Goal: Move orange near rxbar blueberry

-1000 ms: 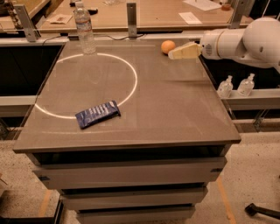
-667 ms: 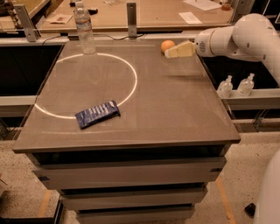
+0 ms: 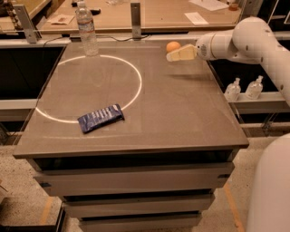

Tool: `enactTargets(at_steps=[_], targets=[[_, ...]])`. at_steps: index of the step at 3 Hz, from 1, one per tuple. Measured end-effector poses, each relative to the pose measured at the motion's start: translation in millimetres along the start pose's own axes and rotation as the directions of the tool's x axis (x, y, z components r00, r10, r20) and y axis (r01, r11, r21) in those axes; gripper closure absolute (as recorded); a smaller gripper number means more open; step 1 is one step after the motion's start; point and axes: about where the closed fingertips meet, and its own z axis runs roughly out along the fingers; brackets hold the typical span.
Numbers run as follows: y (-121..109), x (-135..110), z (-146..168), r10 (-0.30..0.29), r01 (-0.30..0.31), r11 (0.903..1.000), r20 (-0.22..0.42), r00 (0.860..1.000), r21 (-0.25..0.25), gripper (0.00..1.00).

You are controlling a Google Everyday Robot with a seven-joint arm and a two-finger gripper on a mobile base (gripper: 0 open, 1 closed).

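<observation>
The orange (image 3: 172,45) is a small round fruit at the table's far right edge. My gripper (image 3: 170,56), pale cream on a white arm reaching in from the right, sits just in front of the orange with its tip right beside it. Whether it touches the orange I cannot tell. The rxbar blueberry (image 3: 100,118) lies flat in its dark blue wrapper at the front left of the table, on the rim of a white circle of light, far from the orange.
A clear water bottle (image 3: 86,28) stands at the table's far left. The grey table (image 3: 181,113) drops off at every edge, with drawers below. Two small bottles (image 3: 244,88) sit on a shelf to the right. A metal post (image 3: 135,13) stands behind.
My gripper has crept a little to the left, closing in on the orange. The arm's white body has swung closer at the right. The orange and the bar have not moved.
</observation>
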Motion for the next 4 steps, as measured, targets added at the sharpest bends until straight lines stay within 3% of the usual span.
enactTargets(at_steps=[2,4], targets=[[5.7,-2.0,26.4,-0.022,0.023,0.9996,0.010,1.000,-0.017,0.00],[-9.8,-12.8,52.5,-0.039,0.039,0.9991,-0.010,0.999,0.017,0.00]])
